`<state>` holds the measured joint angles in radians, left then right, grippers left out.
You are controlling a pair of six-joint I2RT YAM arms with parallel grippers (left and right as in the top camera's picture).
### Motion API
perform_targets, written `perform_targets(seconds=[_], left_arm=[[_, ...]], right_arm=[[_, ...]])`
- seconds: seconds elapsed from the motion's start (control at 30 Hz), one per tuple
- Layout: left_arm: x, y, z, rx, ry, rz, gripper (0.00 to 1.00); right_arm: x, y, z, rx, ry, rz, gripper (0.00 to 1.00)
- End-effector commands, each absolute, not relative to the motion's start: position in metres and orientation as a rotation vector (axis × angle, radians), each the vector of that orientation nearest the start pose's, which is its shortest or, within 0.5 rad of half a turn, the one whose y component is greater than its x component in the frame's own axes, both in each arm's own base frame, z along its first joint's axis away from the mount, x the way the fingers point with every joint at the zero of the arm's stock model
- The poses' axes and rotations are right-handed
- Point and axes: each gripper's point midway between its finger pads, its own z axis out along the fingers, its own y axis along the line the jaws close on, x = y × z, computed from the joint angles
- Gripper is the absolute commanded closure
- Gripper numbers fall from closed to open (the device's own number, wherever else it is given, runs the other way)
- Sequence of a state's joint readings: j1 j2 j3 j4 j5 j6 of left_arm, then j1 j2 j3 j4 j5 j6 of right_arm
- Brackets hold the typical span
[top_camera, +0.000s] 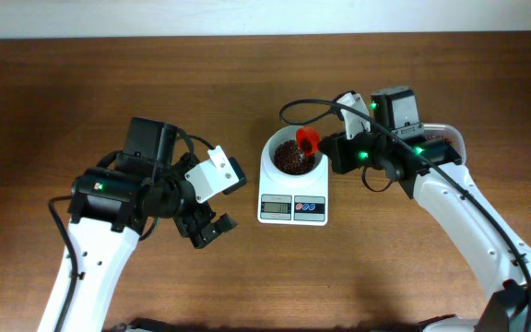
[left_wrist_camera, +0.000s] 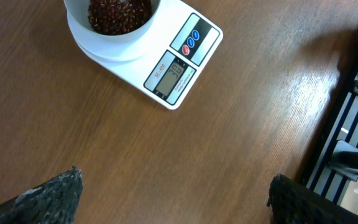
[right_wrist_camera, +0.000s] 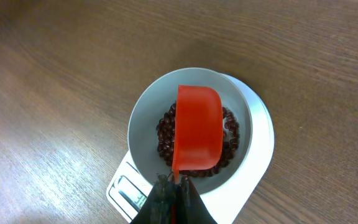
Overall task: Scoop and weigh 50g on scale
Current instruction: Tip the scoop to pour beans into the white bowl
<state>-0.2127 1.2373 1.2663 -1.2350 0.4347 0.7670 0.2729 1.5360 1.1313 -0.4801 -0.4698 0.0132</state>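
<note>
The left claw (top_camera: pixel 210 229) is on the near left side, above the brown desk (top_camera: pixel 63 101). Its two fingers (left_wrist_camera: pixel 55 196) are spread wide apart. It has nothing in it and touches nothing. The left wrist camera shows only bare desk between them.

A bit farther in, near the middle of the desk, is the small white scale (top_camera: pixel 292 189). Its grey screen (top_camera: pixel 276 208) is on the near edge, with small round buttons (top_camera: pixel 309 208) just to the right of it. The screen has numbers on it, but they are too small to read for sure.

A round white bowl (top_camera: pixel 271 148) sits on the far part of the scale. A heap of little dark red-brown beans (top_camera: pixel 289 161) lies in the bowl. All the beans I can see there are inside the bowl.

A red scoop (top_camera: pixel 308 140) is over the far right part of the bowl, just above the beans. The right claw (top_camera: pixel 332 148) is closed tight on the thin handle of the scoop. It reaches in from the right.

Far on the right, partly hidden behind the right arm, is a clear tub (top_camera: pixel 450 136).
</note>
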Motion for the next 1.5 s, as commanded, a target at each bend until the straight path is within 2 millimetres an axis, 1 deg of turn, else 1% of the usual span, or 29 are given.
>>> perform_targets(seconds=[0.0, 0.03, 0.13, 0.2, 0.23, 0.27, 0.3, 0.37, 0.4, 0.47, 0.5, 0.57, 0.6, 0.67, 0.73, 0.77, 0.83, 0.9, 0.93, 0.97, 1.03, 1.1, 1.13, 1.17, 1.23, 1.33, 1.37, 1.4, 1.47], left_arm=[[0.239, -0.127, 0.221, 1.350, 2.251, -0.432, 0.01], [0.239, -0.127, 0.221, 1.350, 2.251, -0.432, 0.01], [0.239, -0.127, 0.221, 1.350, 2.251, -0.432, 0.01], [0.239, -0.127, 0.221, 1.350, 2.251, -0.432, 0.01], [0.239, -0.127, 0.221, 1.350, 2.251, -0.432, 0.01], [0.239, -0.127, 0.221, 1.350, 2.251, -0.432, 0.01], [0.239, -0.127, 0.221, 1.350, 2.251, -0.432, 0.01], [0.239, -0.127, 0.221, 1.350, 2.251, -0.432, 0.01], [0.239, -0.127, 0.221, 1.350, 2.251, -0.432, 0.01], [0.239, -0.127, 0.221, 1.350, 2.251, -0.432, 0.01], [0.239, -0.127, 0.221, 1.350, 2.251, -0.432, 0.01], [0.239, -0.127, 0.221, 1.350, 2.251, -0.432, 0.01], [0.239, -0.127, 0.221, 1.350, 2.251, -0.432, 0.01], [0.239, -0.127, 0.221, 1.350, 2.251, -0.432, 0.01], [0.239, -0.127, 0.221, 1.350, 2.251, -0.432, 0.01], [0.239, -0.127, 0.221, 1.350, 2.251, -0.432, 0.01], [0.239, -0.127, 0.221, 1.350, 2.251, -0.432, 0.01], [0.239, -0.127, 0.221, 1.350, 2.251, -0.432, 0.01], [0.239, -0.127, 0.221, 1.350, 2.251, -0.432, 0.01], [0.239, -0.127, 0.221, 1.350, 2.251, -0.432, 0.01], [0.239, -0.127, 0.221, 1.350, 2.251, -0.432, 0.01], [0.239, -0.127, 0.221, 1.350, 2.251, -0.432, 0.01], [0.239, -0.127, 0.221, 1.350, 2.251, -0.432, 0.01], [0.239, -0.127, 0.221, 1.350, 2.251, -0.432, 0.01], [0.239, -0.127, 0.221, 1.350, 2.251, -0.432, 0.01], [0.239, -0.127, 0.221, 1.350, 2.251, -0.432, 0.01], [0.239, -0.127, 0.221, 1.350, 2.251, -0.432, 0.01], [0.239, -0.127, 0.221, 1.350, 2.251, -0.432, 0.01], [0.239, -0.127, 0.221, 1.350, 2.251, -0.432, 0.01]], right_arm=[[0.366, 0.188, 0.173, -0.555, 2.356, 0.706, 0.96], [0.362, 0.200, 0.183, -0.617, 2.297, 0.800, 0.96], [0.361, 0.197, 0.181, -0.606, 2.310, 0.798, 0.96], [0.356, 0.206, 0.187, -0.659, 2.271, 0.874, 0.96], [0.367, 0.186, 0.172, -0.562, 2.355, 0.700, 0.96], [0.366, 0.187, 0.172, -0.564, 2.355, 0.713, 0.96], [0.360, 0.208, 0.191, -0.677, 2.235, 0.862, 0.96], [0.370, 0.180, 0.169, -0.559, 2.361, 0.644, 0.96], [0.364, 0.190, 0.174, -0.605, 2.334, 0.725, 0.96], [0.364, 0.179, 0.164, -0.579, 2.389, 0.640, 0.96], [0.360, 0.191, 0.172, -0.647, 2.335, 0.727, 0.96], [0.364, 0.176, 0.162, -0.594, 2.391, 0.615, 0.96], [0.355, 0.202, 0.180, -0.714, 2.277, 0.811, 0.96], [0.371, 0.178, 0.168, -0.560, 2.365, 0.616, 0.96], [0.365, 0.198, 0.182, -0.670, 2.269, 0.757, 0.96], [0.376, 0.178, 0.171, -0.595, 2.329, 0.592, 0.96], [0.365, 0.198, 0.178, -0.670, 2.289, 0.707, 0.96], [0.375, 0.178, 0.167, -0.574, 2.356, 0.555, 0.96], [0.368, 0.195, 0.174, -0.635, 2.313, 0.653, 0.96], [0.372, 0.181, 0.164, -0.616, 2.354, 0.507, 0.96], [0.365, 0.204, 0.175, -0.664, 2.301, 0.659, 0.96], [0.368, 0.200, 0.171, -0.682, 2.303, 0.562, 0.96], [0.362, 0.209, 0.172, -0.723, 2.293, 0.604, 0.96], [0.360, 0.207, 0.168, -0.770, 2.292, 0.547, 0.96], [0.378, 0.182, 0.163, -0.670, 2.324, 0.335, 0.96], [0.364, 0.207, 0.169, -0.749, 2.290, 0.513, 0.96], [0.375, 0.190, 0.165, -0.690, 2.311, 0.369, 0.96], [0.379, 0.186, 0.165, -0.674, 2.308, 0.332, 0.96], [0.370, 0.202, 0.168, -0.726, 2.293, 0.438, 0.96]])
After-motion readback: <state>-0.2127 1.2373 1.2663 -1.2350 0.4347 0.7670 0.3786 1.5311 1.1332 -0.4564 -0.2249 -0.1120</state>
